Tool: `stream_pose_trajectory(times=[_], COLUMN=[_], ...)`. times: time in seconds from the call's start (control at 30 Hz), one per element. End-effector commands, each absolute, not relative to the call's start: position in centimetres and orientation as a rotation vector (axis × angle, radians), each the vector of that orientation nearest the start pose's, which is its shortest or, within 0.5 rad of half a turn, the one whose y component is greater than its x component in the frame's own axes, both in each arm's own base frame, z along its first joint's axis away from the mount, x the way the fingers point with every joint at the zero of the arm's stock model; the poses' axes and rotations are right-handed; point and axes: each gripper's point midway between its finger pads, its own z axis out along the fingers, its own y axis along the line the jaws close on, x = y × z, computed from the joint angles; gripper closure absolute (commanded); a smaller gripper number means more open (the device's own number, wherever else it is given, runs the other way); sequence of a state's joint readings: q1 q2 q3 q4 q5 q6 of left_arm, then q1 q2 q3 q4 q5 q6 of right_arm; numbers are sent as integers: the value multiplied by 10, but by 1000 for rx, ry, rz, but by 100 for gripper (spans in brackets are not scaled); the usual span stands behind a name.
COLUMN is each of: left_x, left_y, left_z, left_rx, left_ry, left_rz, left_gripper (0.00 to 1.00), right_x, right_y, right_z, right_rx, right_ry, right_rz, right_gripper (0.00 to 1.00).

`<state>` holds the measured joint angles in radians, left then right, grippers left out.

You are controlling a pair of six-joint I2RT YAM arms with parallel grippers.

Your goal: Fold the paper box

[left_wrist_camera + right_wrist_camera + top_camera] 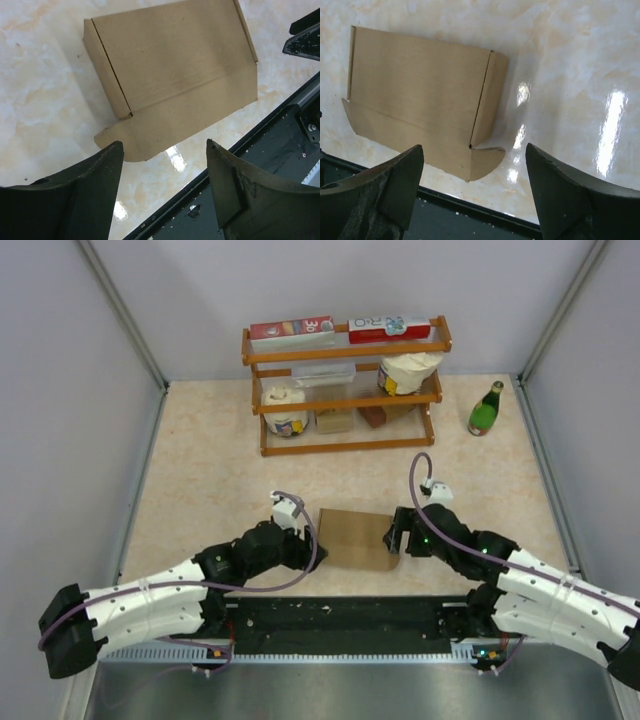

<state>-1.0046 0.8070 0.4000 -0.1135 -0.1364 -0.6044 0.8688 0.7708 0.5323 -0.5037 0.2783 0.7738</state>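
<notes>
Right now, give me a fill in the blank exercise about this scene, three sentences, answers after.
The paper box lies flat on the ____ between the left end effector and the right end effector. Both end effectors stand ____, gripping nothing. The bottle beside the shelf is ____ in colour.
Missing words: table, open, green.

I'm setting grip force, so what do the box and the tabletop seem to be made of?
Box: thin brown cardboard, matte and unprinted; it shows sharp creases, thin cut edges and no glare. Tabletop: hard and glossy, beige with marble-like veining; it mirrors bright lights. Whether it is stone or a printed laminate, the look cannot settle.
</notes>
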Motion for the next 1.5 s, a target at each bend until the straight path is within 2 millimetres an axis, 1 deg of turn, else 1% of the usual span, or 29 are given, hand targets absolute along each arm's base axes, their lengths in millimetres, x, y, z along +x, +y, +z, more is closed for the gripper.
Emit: stream_pose_trajectory(times=[0.0,0.13,0.27,0.4,0.5,0.63,1.0,1.37,1.47], left_x=[156,160,167,168,168,167,167,165,166], left_y=[-239,-235,-233,-240,-243,-248,-250,-258,-262], left_z=[96,93,95,94,89,88,85,79,80], left_rx=[279,269,281,322,341,360,371,399,400], left_ry=[2183,2201,2206,2215,2232,2232,2236,2257,2249], left_rz=[-773,-717,-654,-649,-638,-662,-661,-679,-695], left_gripper=[28,28,27,27,26,26,27,27,27], right_x=[167,161,157,153,152,149,145,144,144], right_y=[175,184,198,210,214,220,219,221,224], right_z=[104,98,96,95,93,89,65,62,62], right_rx=[135,107,70,42,32,14,3,0,-2], right_ry=[2357,2394,2410,2423,2436,2457,2530,2530,2528], right_rz=[488,504,572,637,650,669,613,628,646], right_gripper=[19,21,25,28,28,29,31,31,31])
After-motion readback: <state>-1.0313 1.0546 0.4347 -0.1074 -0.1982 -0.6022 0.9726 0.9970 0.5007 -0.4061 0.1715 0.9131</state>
